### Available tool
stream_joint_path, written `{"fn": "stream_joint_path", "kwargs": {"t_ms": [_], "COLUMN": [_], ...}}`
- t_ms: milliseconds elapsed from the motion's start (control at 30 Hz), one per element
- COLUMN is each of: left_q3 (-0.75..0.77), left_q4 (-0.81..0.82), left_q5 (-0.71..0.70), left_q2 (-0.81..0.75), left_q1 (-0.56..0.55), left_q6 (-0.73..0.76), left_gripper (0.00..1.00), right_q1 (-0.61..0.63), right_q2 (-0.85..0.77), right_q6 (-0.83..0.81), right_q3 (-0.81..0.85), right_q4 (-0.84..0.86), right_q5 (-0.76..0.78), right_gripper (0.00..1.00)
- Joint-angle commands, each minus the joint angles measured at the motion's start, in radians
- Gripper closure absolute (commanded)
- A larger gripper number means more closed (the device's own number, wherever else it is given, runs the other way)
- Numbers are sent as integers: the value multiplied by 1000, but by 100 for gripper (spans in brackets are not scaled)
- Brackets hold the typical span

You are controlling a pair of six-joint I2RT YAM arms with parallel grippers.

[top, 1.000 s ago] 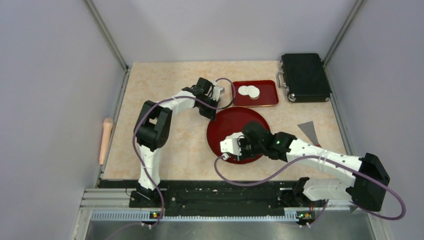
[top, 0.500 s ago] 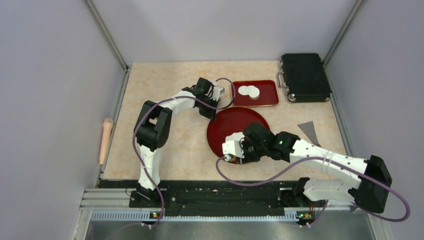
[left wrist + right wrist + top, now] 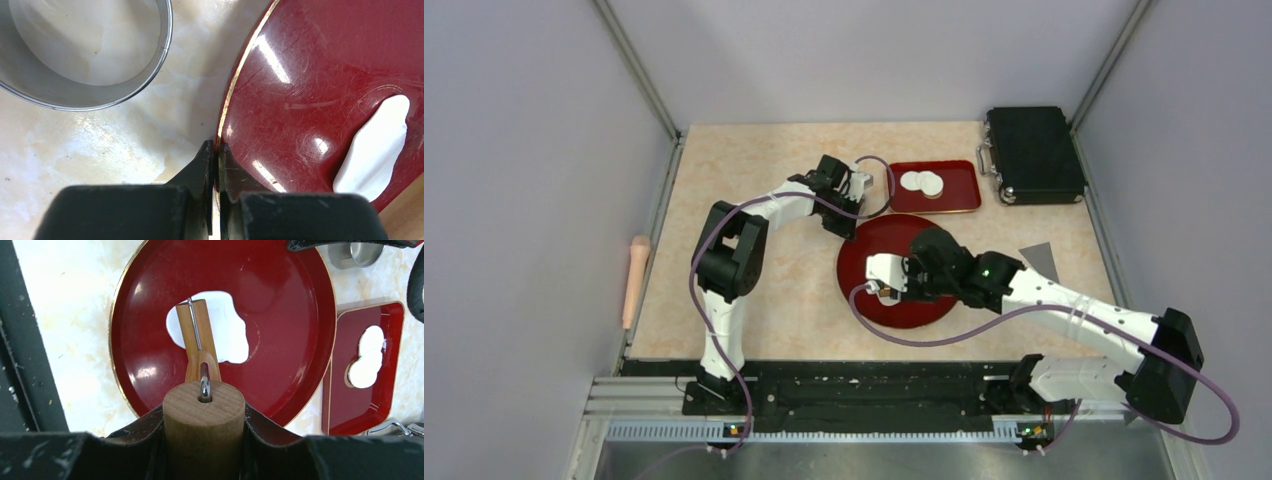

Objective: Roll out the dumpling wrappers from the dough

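The dough (image 3: 231,335) is a flattened ragged white sheet on the round red plate (image 3: 285,285). My right gripper (image 3: 204,412) is shut on the wooden handle of a small roller (image 3: 196,327), whose head is lifted above the dough's left part. In the top view it (image 3: 906,280) hovers over the plate (image 3: 929,232) and hides part of the dough. My left gripper (image 3: 216,150) is shut on the plate's rim; the dough (image 3: 375,147) lies beyond it. Three round dumpling wrappers (image 3: 921,183) lie overlapping on the rectangular red tray (image 3: 959,190), also in the right wrist view (image 3: 367,357).
A metal ring (image 3: 45,92) stands on the table just left of the plate, near the left gripper (image 3: 848,222). A black case (image 3: 1034,155) sits at the back right. A grey scraper (image 3: 1042,262) lies right of the plate. A wooden rolling pin (image 3: 636,280) lies off the left edge.
My right gripper has moved the roller from the plate's near edge toward its middle, away from the arm bases. The left arm has not moved.
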Motion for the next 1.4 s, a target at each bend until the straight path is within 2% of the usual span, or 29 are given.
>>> {"fn": "stream_joint_path", "kwargs": {"t_ms": [0, 233, 400, 800, 1167, 1367], "left_q3": [-24, -26, -24, -27, -29, -29], "left_q4": [12, 14, 15, 15, 18, 17], "left_q5": [-87, -87, -85, -85, -85, -90], "left_q2": [38, 37, 37, 34, 32, 34], "left_q1": [5, 4, 4, 5, 6, 5], "left_q6": [36, 37, 38, 38, 36, 35], "left_gripper": [100, 100, 100, 100, 100, 100], "right_q1": [-7, 7, 35, 38, 72, 75], "right_q2": [19, 88, 146, 237, 156, 160], "right_q6": [11, -12, -30, -63, -61, -63], "right_q3": [-4, -104, -170, -181, -187, -213], "right_q4": [165, 197, 230, 258, 40, -24], "right_q5": [12, -22, 58, 110, -103, -151], "right_gripper": [100, 100, 100, 100, 100, 100]}}
